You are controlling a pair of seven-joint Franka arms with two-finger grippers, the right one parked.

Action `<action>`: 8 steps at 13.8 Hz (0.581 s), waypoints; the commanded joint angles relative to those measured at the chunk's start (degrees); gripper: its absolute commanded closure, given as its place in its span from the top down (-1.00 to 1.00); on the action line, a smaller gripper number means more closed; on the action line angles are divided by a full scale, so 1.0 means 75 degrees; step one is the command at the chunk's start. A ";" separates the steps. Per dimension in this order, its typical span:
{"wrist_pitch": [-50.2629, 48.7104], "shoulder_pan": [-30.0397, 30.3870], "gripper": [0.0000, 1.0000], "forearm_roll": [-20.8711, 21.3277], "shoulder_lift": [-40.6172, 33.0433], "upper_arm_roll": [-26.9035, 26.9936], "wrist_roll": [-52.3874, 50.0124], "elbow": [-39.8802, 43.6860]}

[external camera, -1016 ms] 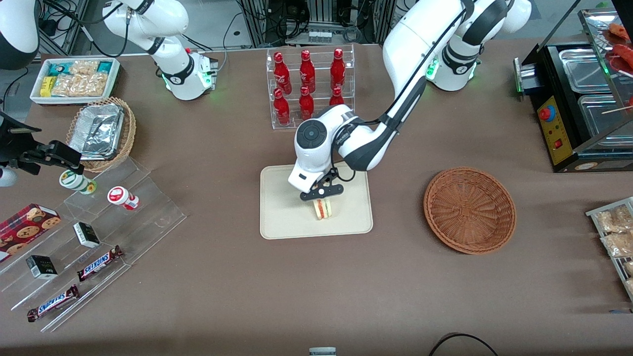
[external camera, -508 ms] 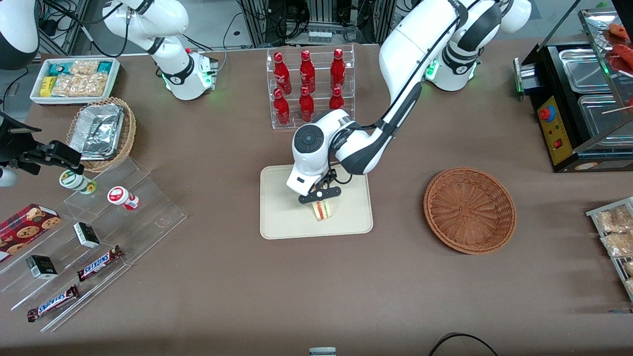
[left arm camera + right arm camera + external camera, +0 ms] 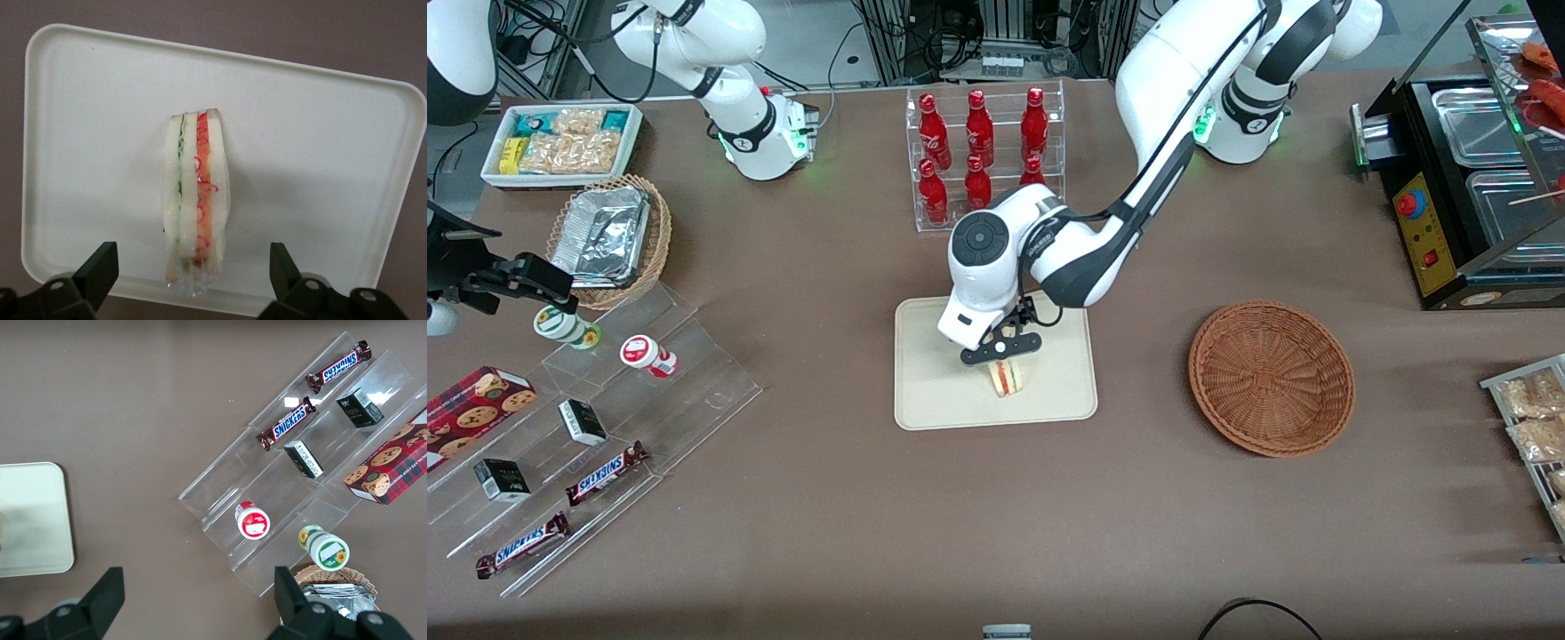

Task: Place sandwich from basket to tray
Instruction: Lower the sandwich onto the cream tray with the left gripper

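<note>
Claw (image 3: pixel 193 280) hangs well above the tray (image 3: pixel 925 404), fingers (image 3: pixel 100 267) spread wide, one to each flank of the sandwich (image 3: pixel 195 200), touching neither it nor anything else. Straight beneath the claw, the sandwich stands on its edge on the tray, well apart from the empty basket (image 3: pixel 1272 378). Its long axis runs between the fingers, crosswise to the line they close along. Judged from this, the placing looks done; a straight lift should clear it.
</note>
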 commanded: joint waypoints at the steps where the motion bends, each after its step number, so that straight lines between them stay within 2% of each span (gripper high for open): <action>1: -0.0599 0.0102 1.00 -0.0012 -0.0541 0.0047 0.0494 -0.0013; 3: -0.0997 0.0255 1.00 -0.0339 -0.0881 0.0046 0.0986 -0.0013; 5: -0.1384 0.0267 1.00 -0.0423 -0.1163 0.0081 0.1373 -0.0013; 8: -0.2097 0.0875 1.00 -0.0643 -0.1550 0.0023 0.1468 -0.0083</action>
